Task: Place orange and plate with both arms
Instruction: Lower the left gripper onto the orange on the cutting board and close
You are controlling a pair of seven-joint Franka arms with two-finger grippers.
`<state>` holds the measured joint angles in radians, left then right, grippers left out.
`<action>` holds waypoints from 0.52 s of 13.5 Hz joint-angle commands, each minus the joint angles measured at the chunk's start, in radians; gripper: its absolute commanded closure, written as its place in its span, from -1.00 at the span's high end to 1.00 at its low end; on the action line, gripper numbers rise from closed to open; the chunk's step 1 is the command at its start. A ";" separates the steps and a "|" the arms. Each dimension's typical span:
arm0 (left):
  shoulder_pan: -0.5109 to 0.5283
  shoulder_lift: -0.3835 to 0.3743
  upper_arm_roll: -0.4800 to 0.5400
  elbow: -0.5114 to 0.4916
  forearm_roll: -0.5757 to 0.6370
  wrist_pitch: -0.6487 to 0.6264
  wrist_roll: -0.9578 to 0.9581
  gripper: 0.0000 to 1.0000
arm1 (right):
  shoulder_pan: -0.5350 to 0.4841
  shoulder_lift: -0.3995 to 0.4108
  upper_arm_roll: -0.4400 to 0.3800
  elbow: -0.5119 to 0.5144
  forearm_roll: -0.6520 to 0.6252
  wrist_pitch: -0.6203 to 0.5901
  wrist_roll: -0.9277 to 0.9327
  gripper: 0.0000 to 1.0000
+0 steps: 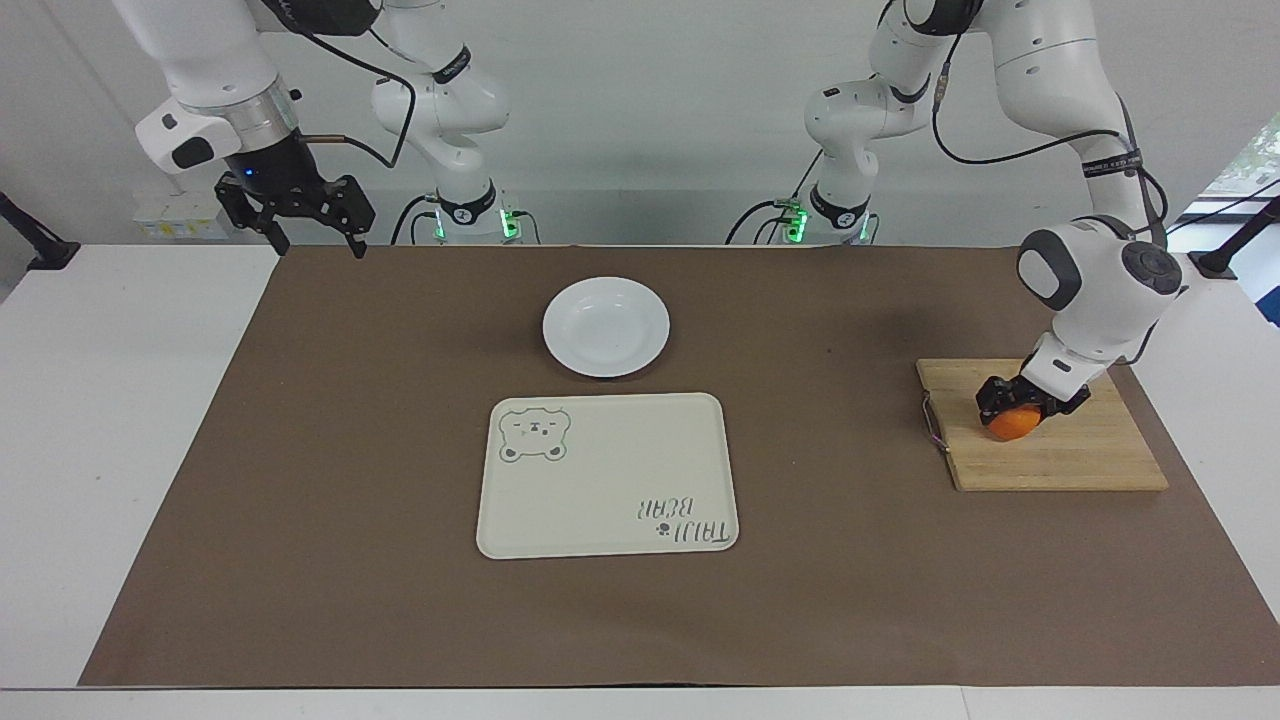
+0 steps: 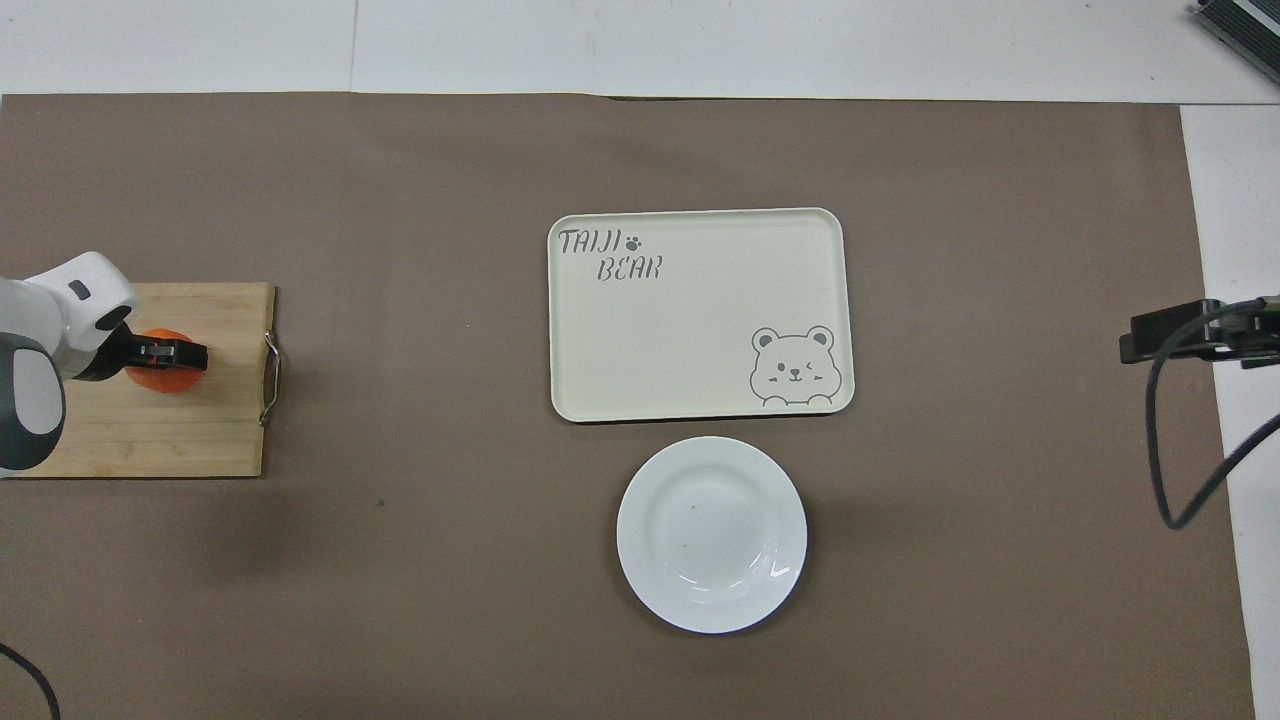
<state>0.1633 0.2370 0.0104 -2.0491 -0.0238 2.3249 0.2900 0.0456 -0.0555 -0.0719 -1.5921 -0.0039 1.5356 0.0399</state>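
Overall, two white robot arms work at a table covered with a brown paper mat (image 1: 300,450). At the left arm's end of the table lies a wooden cutting board (image 1: 1070,450) with a small metal handle on the edge that faces the middle of the table. The orange (image 1: 1010,427) sits on this board, in the half nearer to the handle. The left gripper (image 1: 1020,405) is down on the orange, its black fingers closing around the fruit from above, so that only the lower part of the orange shows in the facing view. In the overhead view the same gripper (image 2: 160,352) covers most of the orange (image 2: 165,380).

The plate (image 1: 606,327), white and glossy, rests on the mat near the middle of the table. Just beside it, farther from the robots, lies a cream rectangular tray (image 1: 607,475) printed with a bear face and the words "TAIJI BEAR". Plate and tray are close together, not touching.

The right gripper (image 1: 310,235) waits raised over the mat's edge at the right arm's end of the table, its fingers spread apart and holding nothing, well away from the plate.
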 commanded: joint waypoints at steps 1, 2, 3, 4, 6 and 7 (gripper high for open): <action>-0.001 -0.004 -0.006 0.000 -0.012 -0.002 -0.018 -1.00 | -0.010 -0.012 0.004 -0.011 0.019 -0.003 0.015 1.00; -0.001 -0.004 -0.006 0.019 -0.012 -0.019 -0.018 -1.00 | -0.010 -0.012 0.004 -0.011 0.019 -0.003 0.015 1.00; -0.005 -0.004 -0.006 0.049 -0.012 -0.050 -0.021 -1.00 | -0.010 -0.012 0.004 -0.011 0.019 -0.003 0.015 1.00; -0.007 -0.007 -0.009 0.085 -0.013 -0.097 -0.025 -1.00 | -0.010 -0.012 0.004 -0.011 0.019 -0.003 0.015 1.00; -0.016 -0.007 -0.012 0.174 -0.013 -0.206 -0.057 -1.00 | -0.010 -0.012 0.004 -0.011 0.019 -0.003 0.015 1.00; -0.025 -0.011 -0.012 0.206 -0.012 -0.251 -0.084 -1.00 | -0.010 -0.010 0.004 -0.011 0.019 -0.003 0.015 1.00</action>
<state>0.1601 0.2349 -0.0067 -1.9258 -0.0252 2.1816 0.2508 0.0456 -0.0555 -0.0719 -1.5921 -0.0039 1.5356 0.0398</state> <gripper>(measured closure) 0.216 0.000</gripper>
